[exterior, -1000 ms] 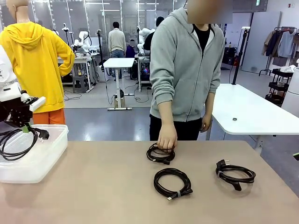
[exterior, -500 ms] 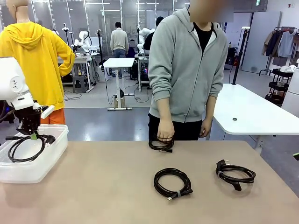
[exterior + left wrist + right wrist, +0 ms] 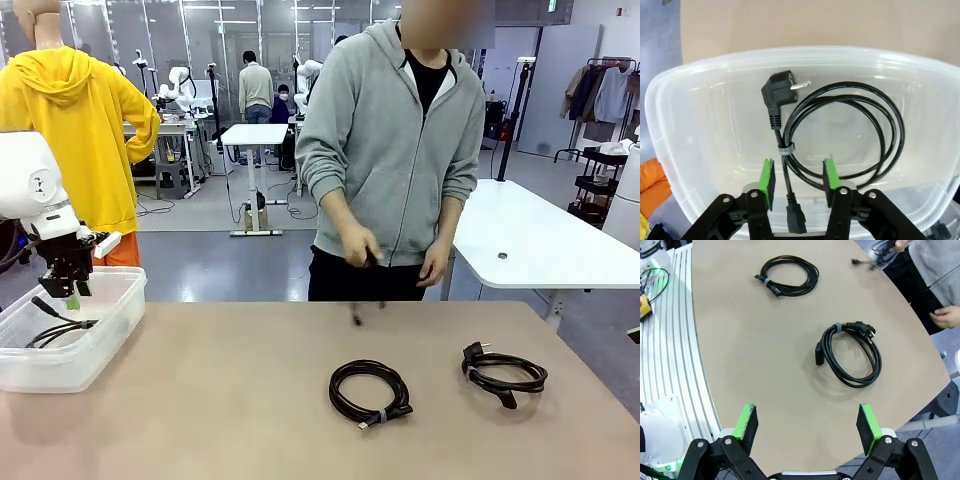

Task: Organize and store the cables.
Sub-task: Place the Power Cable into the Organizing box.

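A black coiled cable (image 3: 840, 135) with a plug lies inside the clear plastic bin (image 3: 690, 100) at the table's left (image 3: 115, 325). My left gripper (image 3: 798, 182) hangs open just above it (image 3: 72, 292), with nothing between its pads. Two more coiled cables rest on the table, one in the middle (image 3: 370, 393) and one to the right (image 3: 505, 372). The right wrist view looks down on both, the nearer coil (image 3: 850, 355) and the farther one (image 3: 787, 277). High above the table edge, my right gripper (image 3: 807, 425) stands open. The person's hand (image 3: 362, 255) holds another cable in the air, blurred.
The person in a grey hoodie stands at the far edge of the tan table (image 3: 220, 400). A white table (image 3: 540, 240) stands behind to the right. The person's other hand (image 3: 947, 317) hangs beside the table edge.
My left gripper has let go of its coil, which now lies in the bin, and has come down a little. The person has lifted the far coil off the table.
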Robot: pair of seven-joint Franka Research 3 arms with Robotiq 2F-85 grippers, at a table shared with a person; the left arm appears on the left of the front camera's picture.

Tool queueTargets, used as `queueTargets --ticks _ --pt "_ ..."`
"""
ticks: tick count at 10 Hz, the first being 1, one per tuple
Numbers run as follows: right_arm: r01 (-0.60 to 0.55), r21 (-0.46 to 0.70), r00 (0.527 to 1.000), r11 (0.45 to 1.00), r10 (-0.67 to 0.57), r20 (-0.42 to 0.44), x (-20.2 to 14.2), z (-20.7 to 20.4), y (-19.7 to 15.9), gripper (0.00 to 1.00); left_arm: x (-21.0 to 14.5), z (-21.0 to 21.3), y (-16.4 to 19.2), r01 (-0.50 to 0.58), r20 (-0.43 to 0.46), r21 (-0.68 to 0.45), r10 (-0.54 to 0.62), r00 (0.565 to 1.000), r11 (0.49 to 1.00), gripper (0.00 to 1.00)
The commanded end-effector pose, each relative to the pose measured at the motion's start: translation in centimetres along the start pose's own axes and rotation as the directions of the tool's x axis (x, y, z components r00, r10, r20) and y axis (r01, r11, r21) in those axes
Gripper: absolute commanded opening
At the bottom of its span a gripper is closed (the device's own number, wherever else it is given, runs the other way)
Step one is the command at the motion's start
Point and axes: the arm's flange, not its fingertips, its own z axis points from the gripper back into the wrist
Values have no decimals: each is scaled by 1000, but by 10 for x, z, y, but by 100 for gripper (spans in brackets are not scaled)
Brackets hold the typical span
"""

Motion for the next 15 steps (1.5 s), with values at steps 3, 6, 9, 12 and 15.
queueTargets --ticks 3,6,9,12,15 --pt "-3 -10 1000 1000 4 9 -1 0 -2 100 2 13 -7 -29 -26 -1 29 999 1000 100" --pt "-3 -10 1000 1000 4 9 -1 0 -2 100 1 12 -2 -15 -14 15 15 1000 1000 100" --pt "-3 -10 1000 1000 4 9 -1 0 -2 100 1 12 -2 -15 -14 15 15 1000 1000 100" --pt "-3 -10 1000 1000 4 9 -1 0 -2 100 1 12 -2 -15 -14 15 15 1000 1000 100" --pt "-3 -10 1000 1000 4 9 -1 0 -2 100 1 12 -2 -15 -14 15 15 1000 1000 100"
